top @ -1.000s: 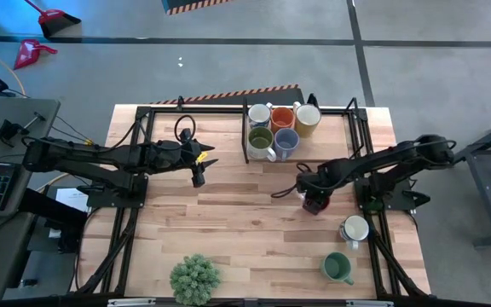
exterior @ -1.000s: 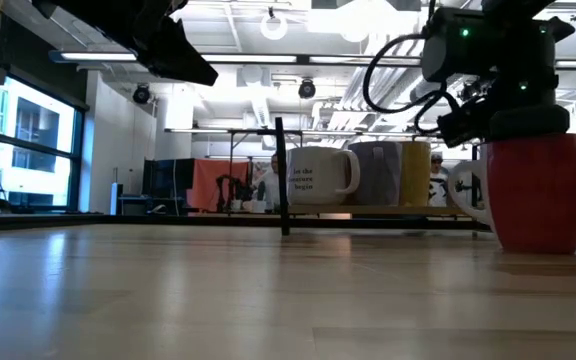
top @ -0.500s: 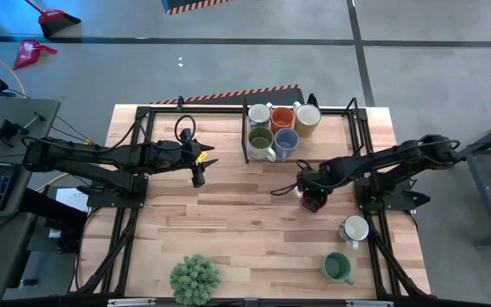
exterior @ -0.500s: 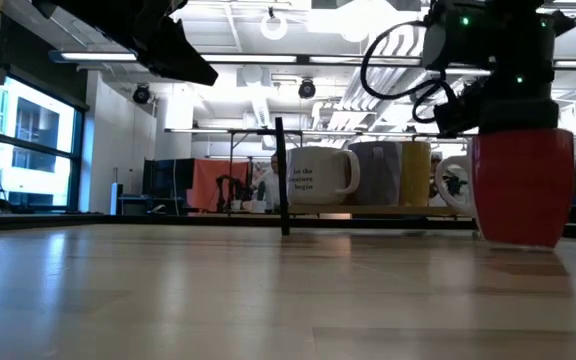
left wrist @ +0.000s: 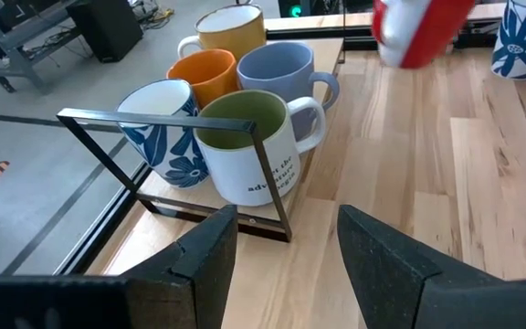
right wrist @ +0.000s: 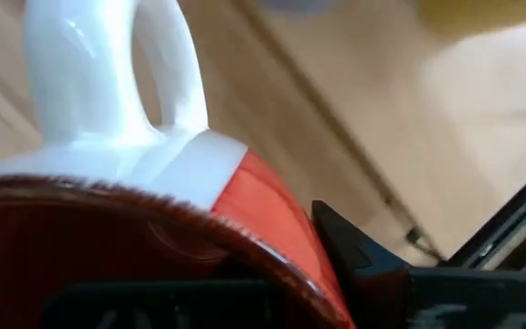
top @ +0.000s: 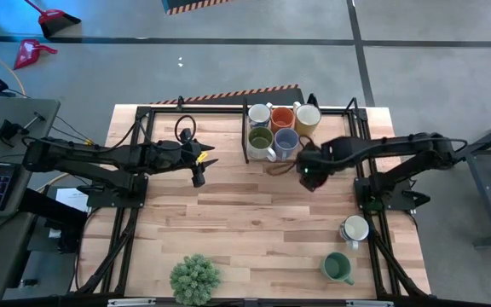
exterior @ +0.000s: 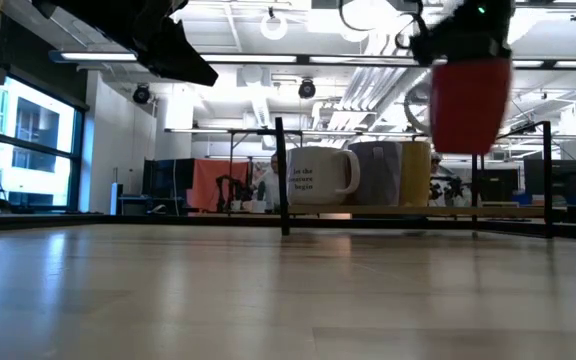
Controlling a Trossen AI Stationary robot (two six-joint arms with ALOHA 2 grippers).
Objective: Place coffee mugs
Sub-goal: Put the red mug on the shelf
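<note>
The worktop [top: 228,213] is a pale wooden butcher-block top with a black metal frame [top: 143,115] running along its left, far and right edges. Against the far edge, right of the middle, stands a low black wire rack [top: 247,136] holding 5 mugs [top: 281,130]: 3 in the back row, 2 in front. Near the right edge, toward the near right corner, a white mug [top: 355,228] stands on the wood, and a dark green mug [top: 337,268] stands just nearer that corner. A bushy green potted plant [top: 195,279] sits at the near edge, left of the middle.
</note>
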